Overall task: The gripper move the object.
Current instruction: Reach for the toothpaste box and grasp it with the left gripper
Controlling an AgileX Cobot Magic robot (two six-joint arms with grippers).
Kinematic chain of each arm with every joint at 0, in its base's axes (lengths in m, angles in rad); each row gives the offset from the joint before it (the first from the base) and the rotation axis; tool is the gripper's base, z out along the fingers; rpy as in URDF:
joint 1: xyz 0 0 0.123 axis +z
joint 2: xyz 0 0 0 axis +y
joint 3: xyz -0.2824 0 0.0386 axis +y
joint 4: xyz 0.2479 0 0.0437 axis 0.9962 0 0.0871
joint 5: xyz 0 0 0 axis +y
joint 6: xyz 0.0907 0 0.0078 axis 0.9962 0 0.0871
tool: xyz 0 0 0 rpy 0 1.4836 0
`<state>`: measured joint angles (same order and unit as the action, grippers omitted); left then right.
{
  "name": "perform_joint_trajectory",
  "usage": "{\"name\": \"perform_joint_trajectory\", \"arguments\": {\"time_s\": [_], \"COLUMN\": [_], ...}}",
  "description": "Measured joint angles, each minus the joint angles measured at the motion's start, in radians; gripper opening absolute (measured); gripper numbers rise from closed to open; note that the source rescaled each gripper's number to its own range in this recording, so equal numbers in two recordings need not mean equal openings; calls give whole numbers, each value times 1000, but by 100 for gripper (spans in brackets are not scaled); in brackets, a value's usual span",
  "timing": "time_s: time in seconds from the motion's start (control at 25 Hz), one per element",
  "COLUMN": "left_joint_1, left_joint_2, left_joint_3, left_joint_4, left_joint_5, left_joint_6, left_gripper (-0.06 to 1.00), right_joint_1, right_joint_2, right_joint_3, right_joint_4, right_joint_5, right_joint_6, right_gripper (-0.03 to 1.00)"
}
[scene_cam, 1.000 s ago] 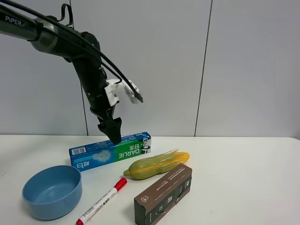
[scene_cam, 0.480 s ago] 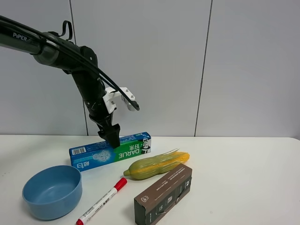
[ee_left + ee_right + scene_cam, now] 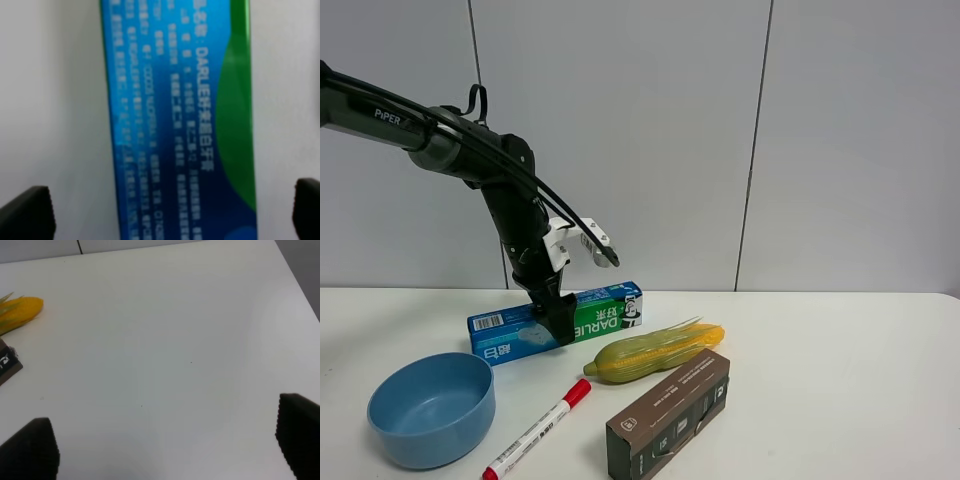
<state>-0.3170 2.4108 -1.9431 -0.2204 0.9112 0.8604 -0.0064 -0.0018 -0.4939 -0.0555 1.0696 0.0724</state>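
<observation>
nearest to us, in front of the carton, sit a brown box, a red-capped marker and a blue bowl, all apart from it. a step further back an ear of corn lies just in front of the carton's green end, close but, as far as we can tell, not touching. then the carton itself: it lies flat on its long side toward the back of the table, blue end pointing away from the corn, and it sits where it sat a second ago. what has changed is the left gripper: it has come down from above the carton's top edge until its black fingers reach the carton's level at about its middle. its own camera shows the jaws spread wide, one finger on each side of the carton with bare table showing in both gaps, so it has hold of nothing yet. we judge that the approach is nearly done and that closing across the carton's narrow width is the next thing needed before any moving starts. the right gripper, also spread wide and empty, hangs over bare table well away from the carton. the table is plain white and matt; behind the carton stands a pale grey panelled wall.
</observation>
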Motion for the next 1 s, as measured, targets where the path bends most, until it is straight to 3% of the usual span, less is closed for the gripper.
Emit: {"name": "perform_joint_trajectory", "arguments": {"time_s": [1.0], "left_joint_1": [20], "left_joint_2": [10], "left_joint_3": [0], "left_joint_4": [-4], "left_joint_5": [-8], "left_joint_6": [0], "left_gripper": [94], "right_joint_1": [0], "right_joint_2": [0], "right_joint_3": [0], "right_joint_4": [0], "right_joint_5": [0], "right_joint_6": [0], "right_gripper": [100]}}
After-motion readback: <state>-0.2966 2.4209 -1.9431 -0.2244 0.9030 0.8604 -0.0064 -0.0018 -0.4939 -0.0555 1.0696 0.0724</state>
